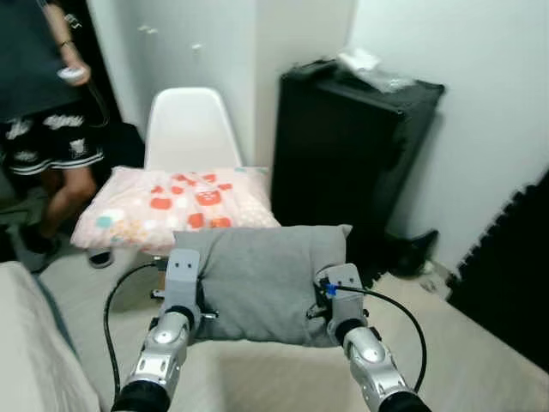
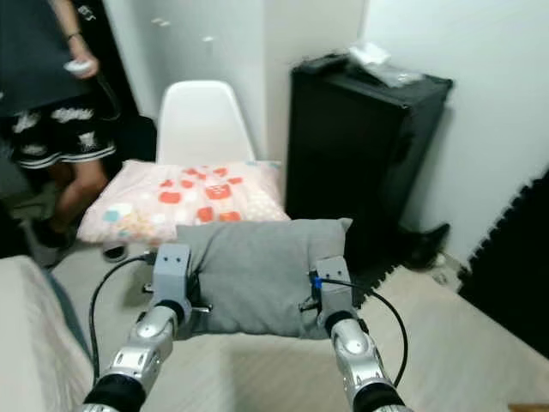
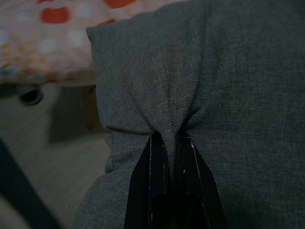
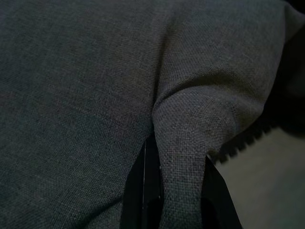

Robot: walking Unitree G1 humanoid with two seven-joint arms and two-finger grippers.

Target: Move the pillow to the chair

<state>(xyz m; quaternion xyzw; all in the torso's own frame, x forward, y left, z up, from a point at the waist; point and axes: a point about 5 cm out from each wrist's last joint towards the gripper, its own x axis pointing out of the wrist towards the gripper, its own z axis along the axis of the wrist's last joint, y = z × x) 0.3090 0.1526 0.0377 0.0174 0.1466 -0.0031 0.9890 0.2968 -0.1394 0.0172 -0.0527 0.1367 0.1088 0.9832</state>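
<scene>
A grey pillow [image 1: 262, 279] hangs in the air between my two arms, just in front of the white chair [image 1: 187, 124]. My left gripper [image 3: 170, 138] is shut on a pinched fold at the pillow's left side. At the pillow's right side my right gripper [image 4: 175, 148] is shut on another fold of the fabric. A pink pillow with red and orange patches [image 1: 171, 206] lies across the chair's seat, right behind the grey one.
A person in dark shorts [image 1: 47, 129] stands at the far left beside the chair. A tall black cabinet [image 1: 347, 142] stands to the chair's right against the white wall. Black foam matting [image 1: 515, 275] lines the right side. A pale bed edge [image 1: 34, 343] lies at the near left.
</scene>
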